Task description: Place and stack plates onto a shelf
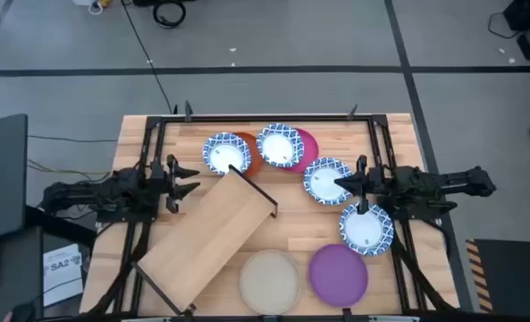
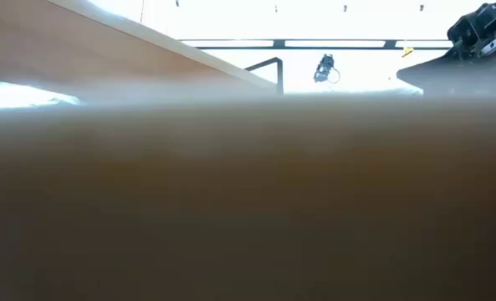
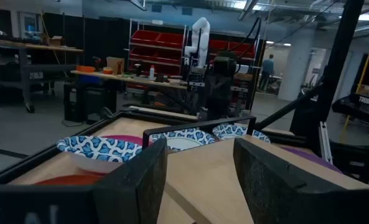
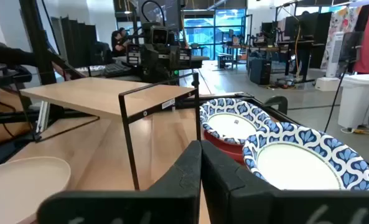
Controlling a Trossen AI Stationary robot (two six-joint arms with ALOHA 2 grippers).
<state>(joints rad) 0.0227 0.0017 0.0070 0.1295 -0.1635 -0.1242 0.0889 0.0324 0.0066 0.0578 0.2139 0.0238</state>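
Observation:
The light wood shelf (image 1: 213, 234) stands slantwise mid-table on thin black legs. Four blue-and-white plates show: one (image 1: 226, 154) lies on an orange plate (image 1: 249, 154), one (image 1: 280, 145) on a magenta plate (image 1: 306, 146), and two sit on the table alone (image 1: 325, 181) (image 1: 366, 229). The beige plate (image 1: 269, 279) and the purple plate (image 1: 339, 273) lie at the near edge. My left gripper (image 1: 189, 179) (image 3: 203, 186) is open, level, just left of the shelf's far end. My right gripper (image 1: 341, 183) (image 4: 201, 165) is shut, level, its tips over the white middle of the farther lone plate (image 4: 305, 163).
A black frame (image 1: 265, 117) runs along the table's far side and both flanks. The low view is mostly filled by a blurred brown surface (image 2: 248, 201) close to the lens, with the shelf's board (image 2: 105, 50) above it. Bare table (image 1: 300, 228) lies between shelf and right-hand plates.

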